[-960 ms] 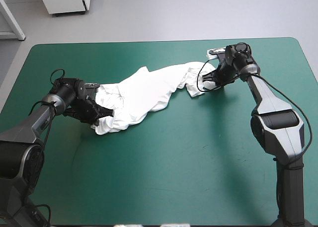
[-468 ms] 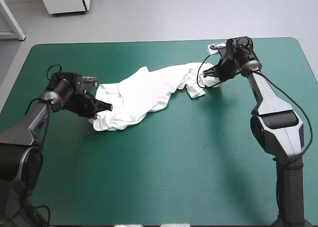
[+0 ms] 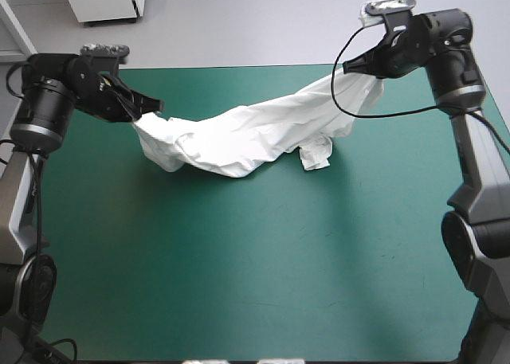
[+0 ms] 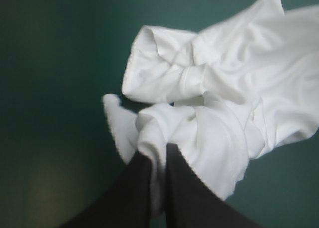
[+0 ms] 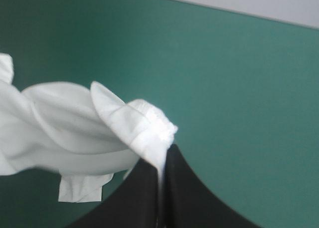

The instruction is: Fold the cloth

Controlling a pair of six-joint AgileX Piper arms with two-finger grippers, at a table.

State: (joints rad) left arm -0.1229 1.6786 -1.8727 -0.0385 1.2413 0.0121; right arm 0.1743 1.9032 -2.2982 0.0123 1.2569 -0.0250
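- The white T-shirt (image 3: pixel 255 133) hangs stretched between the two arms above the teal-green table (image 3: pixel 239 284). It is held at both ends and sags in the middle like a hammock.
- The left pincer (image 3: pixel 148 107) is clenched on the T-shirt's left end, up over the far left part of the table.
- From the left wrist, its black fingers (image 4: pixel 134 188) stand all but together, with a bunch of white fabric squeezed between the tips.
- Ahead of the left pincer the fabric spills out in thick, crumpled folds, with the table's green beneath it.
- The right pincer (image 3: pixel 351 68) is clenched on the T-shirt's right end, raised near the far edge of the table toward its right corner.
- From the right wrist, that pincer's fingers (image 5: pixel 142 198) meet in a pointed arch, with a thin edge of cloth pinched at the very tip.
- From the right pincer the cloth runs off sideways in a twisted band toward the other arm.
- The lowest part of the sag lies left of the middle, close over the table; I cannot tell whether it touches.
- A small squarish flap (image 3: pixel 316 154) of the T-shirt dangles under the right half of the band, and it also shows below the cloth from the right wrist.
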